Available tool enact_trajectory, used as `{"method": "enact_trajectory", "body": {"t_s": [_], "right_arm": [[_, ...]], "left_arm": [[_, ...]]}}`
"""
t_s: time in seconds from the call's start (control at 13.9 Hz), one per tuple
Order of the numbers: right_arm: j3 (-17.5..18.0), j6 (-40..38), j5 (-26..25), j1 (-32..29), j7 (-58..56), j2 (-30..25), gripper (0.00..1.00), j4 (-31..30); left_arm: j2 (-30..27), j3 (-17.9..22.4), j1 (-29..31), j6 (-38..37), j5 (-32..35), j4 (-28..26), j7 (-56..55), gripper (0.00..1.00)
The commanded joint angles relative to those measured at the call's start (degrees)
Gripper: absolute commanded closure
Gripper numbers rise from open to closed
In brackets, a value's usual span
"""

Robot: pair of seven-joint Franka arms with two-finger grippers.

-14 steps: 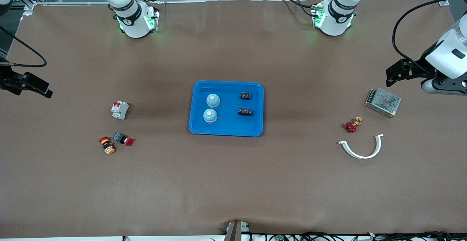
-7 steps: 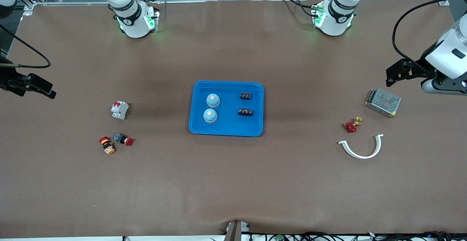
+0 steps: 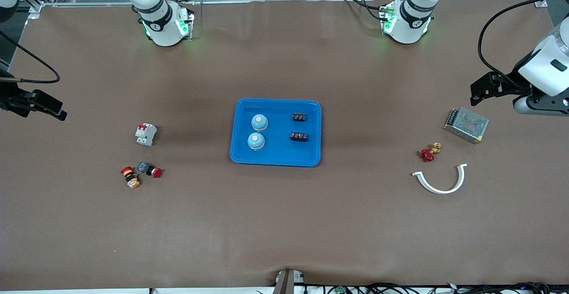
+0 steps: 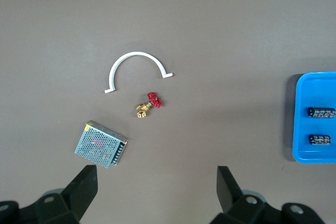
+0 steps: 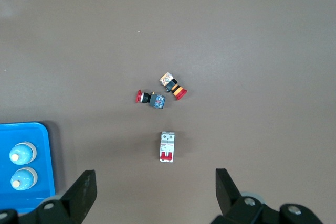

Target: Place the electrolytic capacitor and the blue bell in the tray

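The bright-blue tray (image 3: 280, 151) lies in the middle of the table. In it stand two blue bells (image 3: 259, 122) (image 3: 256, 141), side by side, and two small black components (image 3: 299, 117) (image 3: 299, 137) that may be the capacitors. My left gripper (image 3: 474, 94) hangs open and empty over the left arm's end of the table (image 4: 156, 177). My right gripper (image 3: 61, 110) hangs open and empty over the right arm's end (image 5: 154, 179). The left wrist view shows the tray's edge (image 4: 315, 157) and both black components. The right wrist view shows its other edge (image 5: 44, 156) and both bells.
A white circuit breaker (image 3: 146, 134) and two push-button switches (image 3: 150, 169) (image 3: 130, 177) lie toward the right arm's end. A metal mesh power supply (image 3: 466, 124), a red-handled brass valve (image 3: 429, 152) and a white curved strip (image 3: 440, 179) lie toward the left arm's end.
My right gripper has shifted very slightly over its end of the table. Nothing else has moved.
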Motion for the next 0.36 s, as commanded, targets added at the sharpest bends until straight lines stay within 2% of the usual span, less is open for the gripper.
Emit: {"method": "enact_trajectory", "body": {"t_s": [0.0,0.29], "right_arm": [[0.12,-0.83,0.09,-0.02,0.69,0.67,0.00,1.45],[-0.05,-1.27,0.09,-0.90,-0.10,0.76,0.00,1.19]], "left_arm": [[-0.47,-0.28,-0.03,-0.75,1.39,0.34,0.92,0.00],[-0.47,-0.28,0.15,-0.75,1.39,0.34,0.92,0.00]]}}
